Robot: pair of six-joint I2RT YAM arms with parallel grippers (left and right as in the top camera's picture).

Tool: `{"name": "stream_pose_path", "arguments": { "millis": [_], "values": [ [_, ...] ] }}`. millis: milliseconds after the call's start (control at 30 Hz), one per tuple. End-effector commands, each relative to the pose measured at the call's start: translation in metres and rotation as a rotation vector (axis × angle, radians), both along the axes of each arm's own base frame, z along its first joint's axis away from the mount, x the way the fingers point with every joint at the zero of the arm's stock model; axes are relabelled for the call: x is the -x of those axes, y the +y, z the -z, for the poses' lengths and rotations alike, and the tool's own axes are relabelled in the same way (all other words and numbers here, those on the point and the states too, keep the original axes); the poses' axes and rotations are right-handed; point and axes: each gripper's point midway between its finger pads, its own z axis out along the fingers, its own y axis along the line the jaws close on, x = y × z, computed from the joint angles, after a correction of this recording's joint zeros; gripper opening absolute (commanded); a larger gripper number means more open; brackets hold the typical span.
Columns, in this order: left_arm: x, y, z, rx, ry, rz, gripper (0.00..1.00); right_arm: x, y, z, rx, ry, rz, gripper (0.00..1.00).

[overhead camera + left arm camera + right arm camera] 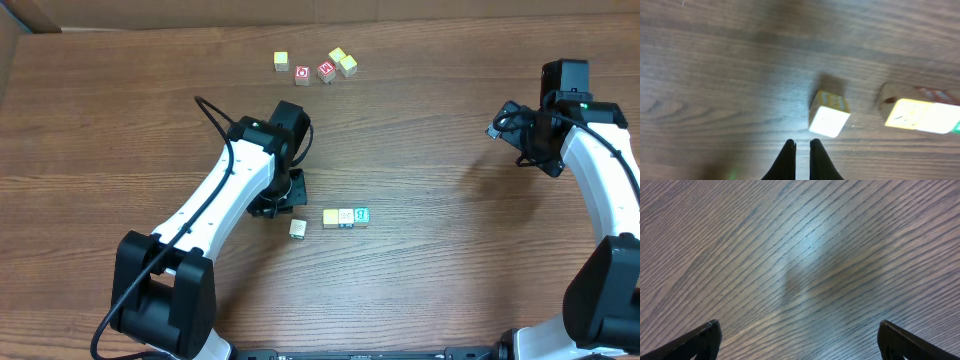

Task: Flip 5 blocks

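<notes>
Overhead: left arm reaches in to mid-bench, left hand point(287, 207) pointed down at the wood. Lone block point(298, 228) lies just beside the hand, to its lower right, not touching it. Row of three blocks point(346, 216) sits a bit further right, faces touching: yellow, cream, teal. At the far edge of the bench point(440, 280) sit pale yellow cubes point(347, 66) and two red-faced cubes point(302, 75), well apart from both hands. Right hand point(503, 128) hangs over bare wood at the right side, far from every block.

Left wrist: left hand point(802, 145) closed, fingertips almost together, nothing between them. Lone block point(829, 114) sits just ahead and slightly right of the tips, white face up, yellow side showing, turned at an angle. Row of three blocks point(920, 116) is further right, partly cut by the frame, blurry.

Right wrist: right hand point(799, 332) wide open, fingers at the two lower corners, only bench point(805, 245) grain below.
</notes>
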Motion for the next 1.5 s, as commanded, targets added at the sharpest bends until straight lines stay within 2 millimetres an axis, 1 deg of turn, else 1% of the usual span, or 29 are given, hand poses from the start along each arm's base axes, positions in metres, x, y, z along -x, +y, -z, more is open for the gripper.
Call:
{"name": "stream_pose_path", "arguments": {
  "millis": [0,67,167,267,300,367,500,633,667,733,867,1467],
  "values": [
    [0.018,0.004,0.01,-0.014,0.056,0.035,0.04,-0.004,-0.003,-0.007,0.013,-0.019,0.001,1.0],
    [0.034,0.008,0.021,-0.035,0.102,0.021,0.04,-0.004,-0.003,-0.007,0.013,-0.019,0.001,1.0],
    [0.05,0.01,0.038,-0.033,0.142,0.007,0.04,-0.004,-0.003,-0.007,0.013,-0.019,0.001,1.0],
    [0.059,0.008,0.055,-0.014,0.151,0.008,0.04,-0.004,-0.003,-0.007,0.013,-0.019,0.001,1.0],
    [0.059,0.008,0.056,-0.013,0.148,0.008,0.04,-0.004,-0.003,-0.007,0.013,-0.019,0.001,1.0],
    [0.057,0.008,0.063,-0.005,0.13,0.008,0.04,-0.004,-0.003,-0.007,0.013,-0.019,0.001,1.0],
    [0.049,0.0,0.07,0.036,0.09,0.007,0.04,-0.004,-0.003,-0.007,0.013,-0.019,0.001,1.0],
    [0.042,-0.018,0.07,0.132,0.069,0.004,0.04,-0.004,-0.003,-0.007,0.013,-0.019,0.001,1.0],
    [0.039,-0.026,0.069,0.173,0.062,0.007,0.04,-0.004,-0.003,-0.007,0.013,-0.019,0.001,1.0],
    [0.036,-0.032,0.069,0.198,0.049,0.012,0.04,-0.004,-0.003,-0.007,0.013,-0.019,0.001,1.0],
    [0.035,-0.031,0.069,0.192,0.043,0.013,0.04,-0.004,-0.003,-0.007,0.013,-0.019,0.001,1.0],
    [0.014,-0.036,0.069,0.212,-0.043,0.014,0.04,-0.004,-0.003,-0.007,0.013,-0.019,0.001,1.0]
  ]
}}
